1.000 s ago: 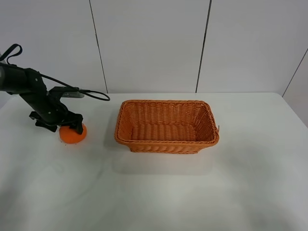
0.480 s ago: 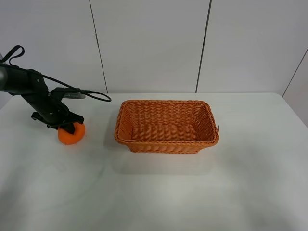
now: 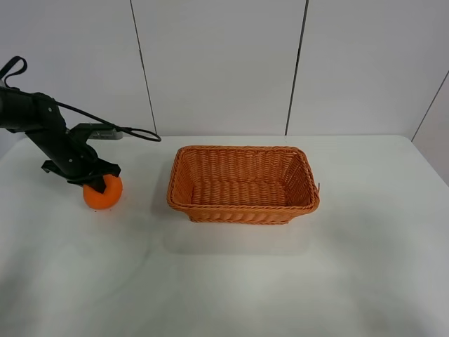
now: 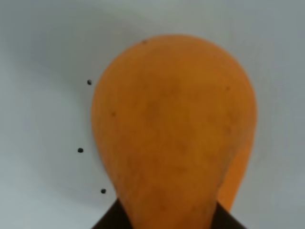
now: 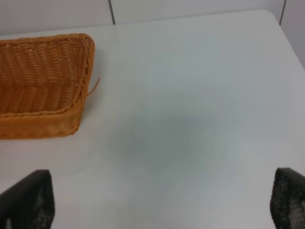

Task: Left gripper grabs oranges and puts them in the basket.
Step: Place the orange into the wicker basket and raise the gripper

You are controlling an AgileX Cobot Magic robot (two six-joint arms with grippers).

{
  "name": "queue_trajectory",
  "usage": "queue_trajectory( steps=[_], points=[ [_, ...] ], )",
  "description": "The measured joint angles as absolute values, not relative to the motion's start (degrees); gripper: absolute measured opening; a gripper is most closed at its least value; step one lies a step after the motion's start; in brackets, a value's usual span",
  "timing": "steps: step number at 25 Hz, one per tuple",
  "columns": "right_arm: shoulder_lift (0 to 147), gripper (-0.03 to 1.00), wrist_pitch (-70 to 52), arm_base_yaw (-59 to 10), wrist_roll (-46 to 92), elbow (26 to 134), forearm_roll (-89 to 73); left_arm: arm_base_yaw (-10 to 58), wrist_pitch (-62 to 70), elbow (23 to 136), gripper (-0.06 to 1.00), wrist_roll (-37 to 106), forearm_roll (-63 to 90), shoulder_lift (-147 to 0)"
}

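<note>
The orange [image 3: 103, 194] is at the far left of the white table, held from above by my left gripper [image 3: 98, 184], which is shut on it. In the left wrist view the orange [image 4: 174, 124] fills most of the picture, with the white table behind it and dark jaw parts at its base. The wicker basket [image 3: 242, 208] stands in the middle of the table, to the right of the orange and apart from it, with nothing inside. My right gripper [image 5: 157, 195] is open over bare table; the basket's end [image 5: 43, 86] shows beside it.
The left arm's black cable [image 3: 133, 131] loops above the table behind the orange. A white panelled wall [image 3: 224, 63] stands behind the table. A loose wicker strand [image 5: 93, 86] sticks out from the basket's corner.
My left gripper has shut on the orange and has barely moved. The basket has not moved.
</note>
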State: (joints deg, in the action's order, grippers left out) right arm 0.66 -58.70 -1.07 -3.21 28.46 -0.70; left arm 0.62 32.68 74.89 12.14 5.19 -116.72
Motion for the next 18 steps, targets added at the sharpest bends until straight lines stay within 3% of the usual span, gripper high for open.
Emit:
queue_trajectory(
  steps=[8,18],
  points=[
    [0.66,0.69,-58.7,-1.07,-3.21,28.46,-0.7,4.29,36.69,74.71,0.22,12.14,7.64,-105.96],
    [0.66,0.69,-58.7,-1.07,-3.21,28.46,-0.7,18.82,41.44,80.22,0.22,11.4,8.05,-100.45]
  ],
)
